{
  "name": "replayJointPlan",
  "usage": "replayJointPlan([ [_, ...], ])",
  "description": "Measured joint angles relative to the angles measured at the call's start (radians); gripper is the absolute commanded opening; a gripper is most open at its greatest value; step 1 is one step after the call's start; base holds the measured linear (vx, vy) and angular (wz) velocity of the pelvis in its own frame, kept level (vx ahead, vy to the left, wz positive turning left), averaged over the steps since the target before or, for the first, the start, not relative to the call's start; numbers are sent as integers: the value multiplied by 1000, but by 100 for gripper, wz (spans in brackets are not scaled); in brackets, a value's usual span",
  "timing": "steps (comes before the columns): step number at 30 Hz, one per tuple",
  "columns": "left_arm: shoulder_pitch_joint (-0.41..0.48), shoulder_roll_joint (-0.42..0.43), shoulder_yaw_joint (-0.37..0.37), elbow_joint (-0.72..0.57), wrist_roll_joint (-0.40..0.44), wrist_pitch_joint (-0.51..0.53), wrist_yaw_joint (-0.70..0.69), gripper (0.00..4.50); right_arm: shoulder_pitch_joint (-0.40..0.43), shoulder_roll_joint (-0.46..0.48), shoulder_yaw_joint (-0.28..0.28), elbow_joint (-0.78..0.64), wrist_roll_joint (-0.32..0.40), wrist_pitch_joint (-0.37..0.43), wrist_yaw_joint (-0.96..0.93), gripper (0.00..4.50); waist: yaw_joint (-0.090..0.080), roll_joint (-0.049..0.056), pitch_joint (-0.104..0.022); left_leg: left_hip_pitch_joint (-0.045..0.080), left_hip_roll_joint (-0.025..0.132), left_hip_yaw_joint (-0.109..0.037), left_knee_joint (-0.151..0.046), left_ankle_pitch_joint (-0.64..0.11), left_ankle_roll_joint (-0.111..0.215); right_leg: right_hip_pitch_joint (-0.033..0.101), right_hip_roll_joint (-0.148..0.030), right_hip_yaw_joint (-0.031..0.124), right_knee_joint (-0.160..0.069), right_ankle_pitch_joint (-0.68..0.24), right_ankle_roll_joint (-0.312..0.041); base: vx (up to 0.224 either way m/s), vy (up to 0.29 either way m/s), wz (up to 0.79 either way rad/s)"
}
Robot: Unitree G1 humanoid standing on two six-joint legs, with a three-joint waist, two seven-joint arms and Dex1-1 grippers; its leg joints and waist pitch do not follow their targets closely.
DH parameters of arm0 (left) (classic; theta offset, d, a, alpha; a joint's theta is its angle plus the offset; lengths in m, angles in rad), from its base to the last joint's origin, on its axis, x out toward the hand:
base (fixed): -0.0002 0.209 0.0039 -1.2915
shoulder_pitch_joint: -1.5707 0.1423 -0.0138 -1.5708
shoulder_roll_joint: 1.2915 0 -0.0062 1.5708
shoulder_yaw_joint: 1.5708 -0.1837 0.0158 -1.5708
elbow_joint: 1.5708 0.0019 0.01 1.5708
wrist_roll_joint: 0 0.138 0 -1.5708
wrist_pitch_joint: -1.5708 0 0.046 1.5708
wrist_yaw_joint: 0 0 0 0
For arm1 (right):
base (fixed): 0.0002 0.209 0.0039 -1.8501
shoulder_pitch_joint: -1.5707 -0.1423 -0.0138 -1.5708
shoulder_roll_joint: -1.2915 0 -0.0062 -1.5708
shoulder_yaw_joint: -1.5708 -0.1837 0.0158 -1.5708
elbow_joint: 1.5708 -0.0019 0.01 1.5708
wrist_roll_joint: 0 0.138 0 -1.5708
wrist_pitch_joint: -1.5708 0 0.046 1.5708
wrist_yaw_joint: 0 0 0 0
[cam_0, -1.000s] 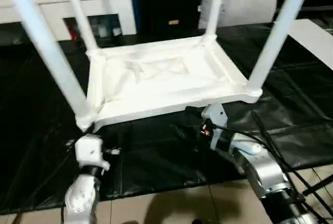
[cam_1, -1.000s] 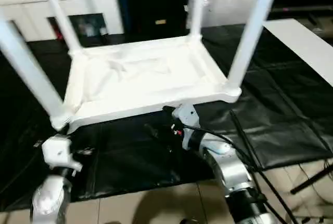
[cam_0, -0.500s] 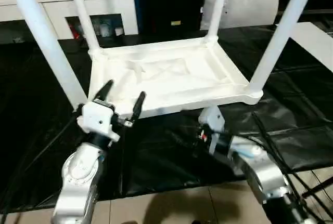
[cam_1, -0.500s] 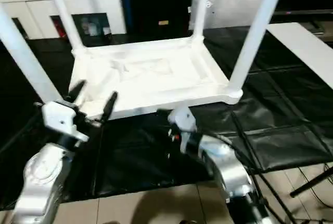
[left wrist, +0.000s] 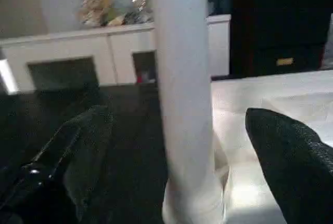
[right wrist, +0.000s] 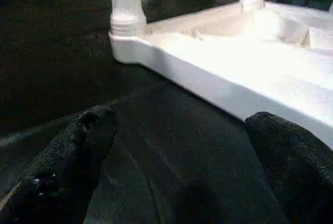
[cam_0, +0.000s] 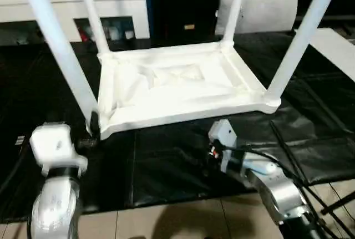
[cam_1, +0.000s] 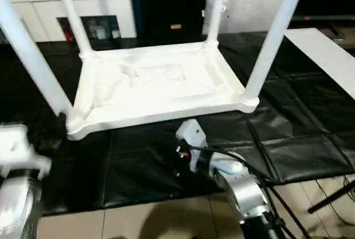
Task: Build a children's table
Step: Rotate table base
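Observation:
The children's table lies upside down on the black mat: the white tabletop (cam_0: 177, 84) has its ribbed underside facing up, with four white legs standing in its corner sockets. My left gripper (left wrist: 179, 120) is open at the near left leg (cam_0: 61, 56). In the left wrist view that leg (left wrist: 182, 78) rises in the gap between the two black fingers, and I see no contact. My right gripper (right wrist: 179, 117) is open and empty, low over the mat. It sits just in front of the tabletop's near rim (right wrist: 208, 83), left of the near right leg (cam_0: 302, 34).
The black mat (cam_0: 166, 161) covers a work table, and bare tiles (cam_0: 166, 222) lie nearest me. A grey cushion (cam_0: 260, 9) stands behind the table and a white cabinet (cam_0: 55, 0) at the back left. A white board (cam_0: 335, 45) lies to the right. Cables (cam_0: 310, 178) trail by my right arm.
My left arm rose, showed its open fingers at the tabletop's near left corner, then swung left to the near left leg. My right gripper drew back slightly from the rim.

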Motion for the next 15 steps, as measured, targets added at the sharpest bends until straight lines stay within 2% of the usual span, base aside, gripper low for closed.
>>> replayJointPlan([
  [3, -80, 70, 8, 105, -13, 0, -56, 450, -20, 3, -6, 7, 2, 7, -9, 450, -4, 1, 0, -1, 0, 0, 0, 0, 0, -1, 0, 1, 0, 1, 1, 0, 0, 0],
  [7, -194, 140, 32, 307, -60, 15, -144, 450, -32, 10, -29, 17, 9, 7, -19, 450, -4, 8, 0, -3, -1, 0, -1, -1, 0, -3, 0, 2, 2, 2, 1, 0, 0, 0],
  [9, -230, 171, 38, 373, -57, 28, -145, 450, -36, 13, -29, 18, 14, 7, -16, 450, -4, 12, -1, -5, -1, 0, -1, -1, 0, -6, 0, 3, 4, 3, 0, 0, 0, 0],
  [10, -246, 178, 42, 402, -55, 33, -147, 450, -38, 12, -30, 20, 14, 7, -13, 450, -3, 20, -2, -7, -1, 0, -2, -1, 1, -8, 0, 3, 4, 3, 0, 0, 0, 0],
  [12, -274, 180, 44, 443, -63, 37, -154, 450, -48, 13, -33, 34, 14, 6, -12, 450, -1, 28, -2, -9, -1, 1, -2, 0, 3, -11, 0, 3, 5, 3, -1, 0, 0, 0],
  [15, -329, 180, 45, 496, -113, 35, -211, 450, -70, 16, -43, 67, 10, 2, -31, 450, 12, 31, -2, -8, -1, 1, -2, 1, 4, -12, 0, 3, 8, 1, -2, 0, 0, 0],
])
